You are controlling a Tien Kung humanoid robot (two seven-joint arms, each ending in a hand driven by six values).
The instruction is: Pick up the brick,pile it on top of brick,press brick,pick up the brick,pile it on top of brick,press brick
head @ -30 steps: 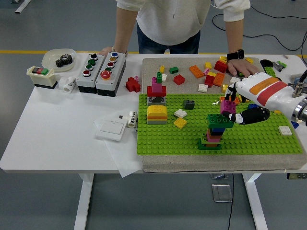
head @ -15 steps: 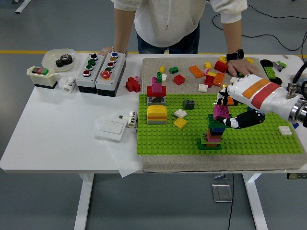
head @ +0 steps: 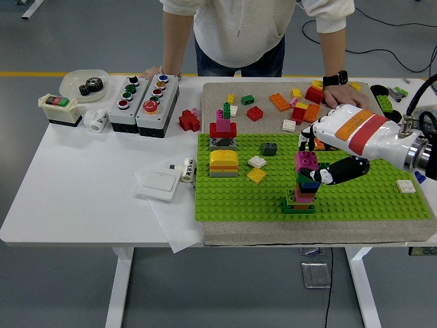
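Note:
A stack of bricks stands on the green baseplate, with a green base, pink, red, blue and dark green layers. My right hand is shut on a magenta brick and holds it in the air over the stack. The thumb lies to the right of the stack. A second stack with a red and pink top stands at the baseplate's back left. My left arm is out of view.
Loose bricks lie on the grey mat behind the baseplate. A person stands at the far side with a hand on the mat. A yellow brick pile, button boxes and a white switch lie left.
My right hand moved left with the magenta brick and kept it in the air over the stack.

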